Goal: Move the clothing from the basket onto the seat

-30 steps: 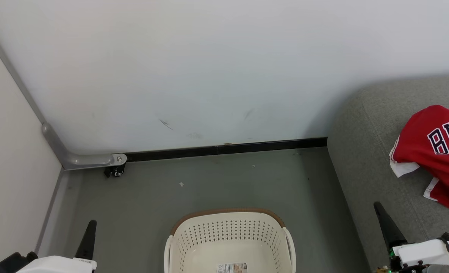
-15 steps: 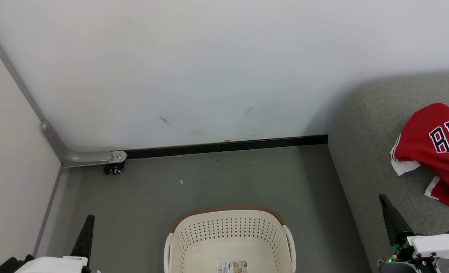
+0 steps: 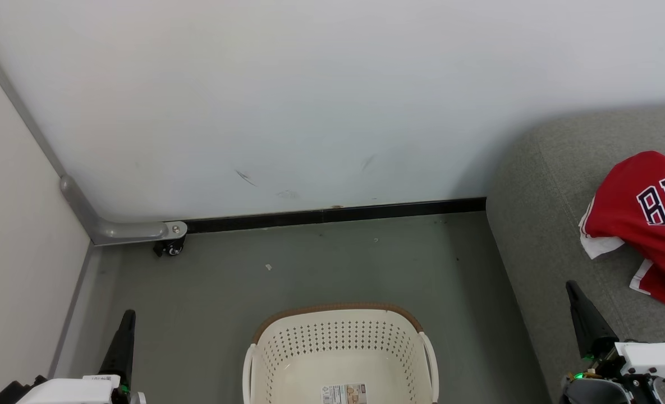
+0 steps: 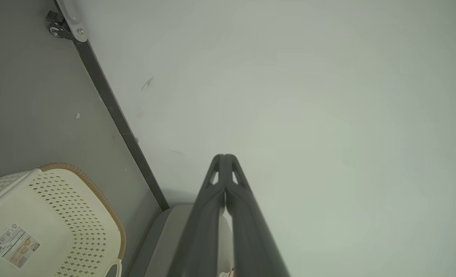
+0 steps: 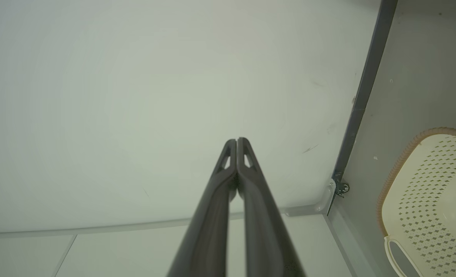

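The red jersey with white trim (image 3: 641,219) lies on the grey fabric sofa (image 3: 540,224), perhaps over white cloth (image 3: 600,247). The cream perforated plastic basket (image 3: 338,342) stands beside it. The left gripper (image 4: 224,157) and right gripper (image 5: 236,140) each press 2 fingers together, holding nothing.

Back wall (image 3: 310,84): plain white, 2 faint dark scuff marks (image 3: 246,180) low down. A black skirting strip (image 3: 332,216) runs along its base. Floor (image 3: 310,269) — matte grey-green, 1 small white scrap (image 3: 267,267). At left stands a pale partition panel (image 3: 12,252) — grey metal foot (image 3: 124,230), black caster (image 3: 169,248).
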Motion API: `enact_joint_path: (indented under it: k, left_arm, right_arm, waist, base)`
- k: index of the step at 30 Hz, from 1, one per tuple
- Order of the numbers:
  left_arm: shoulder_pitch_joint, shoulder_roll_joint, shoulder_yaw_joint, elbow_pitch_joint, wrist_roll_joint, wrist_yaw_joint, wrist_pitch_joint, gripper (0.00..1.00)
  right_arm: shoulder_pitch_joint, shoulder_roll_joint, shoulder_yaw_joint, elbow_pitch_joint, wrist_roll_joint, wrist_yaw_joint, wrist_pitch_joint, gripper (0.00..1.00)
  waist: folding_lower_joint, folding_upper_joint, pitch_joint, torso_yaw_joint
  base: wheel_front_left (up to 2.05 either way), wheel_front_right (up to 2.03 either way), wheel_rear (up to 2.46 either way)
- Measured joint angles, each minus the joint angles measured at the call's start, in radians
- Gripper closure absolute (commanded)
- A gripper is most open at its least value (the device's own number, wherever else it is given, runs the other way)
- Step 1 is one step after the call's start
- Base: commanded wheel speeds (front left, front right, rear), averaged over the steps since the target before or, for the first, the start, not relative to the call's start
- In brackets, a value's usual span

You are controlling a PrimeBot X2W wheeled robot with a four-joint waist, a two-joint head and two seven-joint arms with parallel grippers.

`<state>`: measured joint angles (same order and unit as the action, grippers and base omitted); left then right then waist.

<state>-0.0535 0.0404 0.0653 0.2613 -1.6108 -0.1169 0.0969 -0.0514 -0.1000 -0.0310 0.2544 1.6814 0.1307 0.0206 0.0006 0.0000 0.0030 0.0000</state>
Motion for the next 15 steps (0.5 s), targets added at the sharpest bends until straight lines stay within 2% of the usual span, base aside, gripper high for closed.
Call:
enact_joint_path:
  k: [15]
  left_arm:
    - [-0.001,0.0,0.001,0.006,0.0,0.0,0.0,1.0]
  right_arm:
    - [0.0,0.0,-0.002,0.003,0.0,0.0,0.007,1.0]
  waist:
    - [-0.0001,0.0,0.0,0.0]
  base:
    - [0.0,0.0,0.0]
